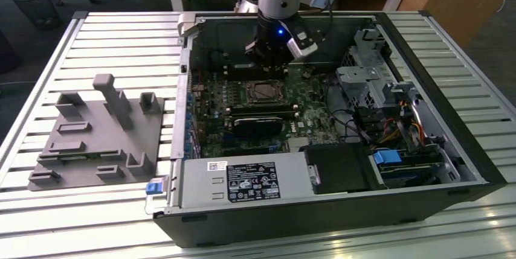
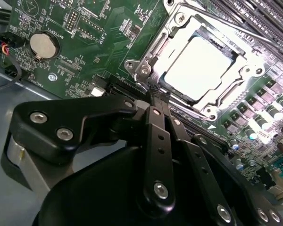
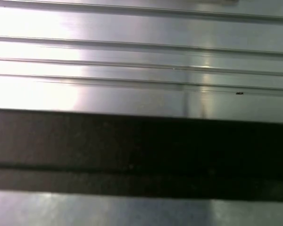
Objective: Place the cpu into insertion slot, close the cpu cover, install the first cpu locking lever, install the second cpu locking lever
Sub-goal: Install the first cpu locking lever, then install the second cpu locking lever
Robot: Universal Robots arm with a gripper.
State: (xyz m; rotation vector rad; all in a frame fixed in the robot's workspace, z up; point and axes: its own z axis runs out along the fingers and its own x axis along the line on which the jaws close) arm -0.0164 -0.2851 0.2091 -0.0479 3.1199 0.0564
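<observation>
Pale matte square cpu (image 2: 199, 68) sits framed by shiny metal cpu cover (image 2: 245, 77).

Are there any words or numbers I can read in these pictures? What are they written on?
Big label on the grey power supply box, exterior view: lines of print and little signs, too small to read.
Small white sticker on the same box: too small to read.
White lettering on the green board, second wrist view: too tiny and blurred to read.
</observation>
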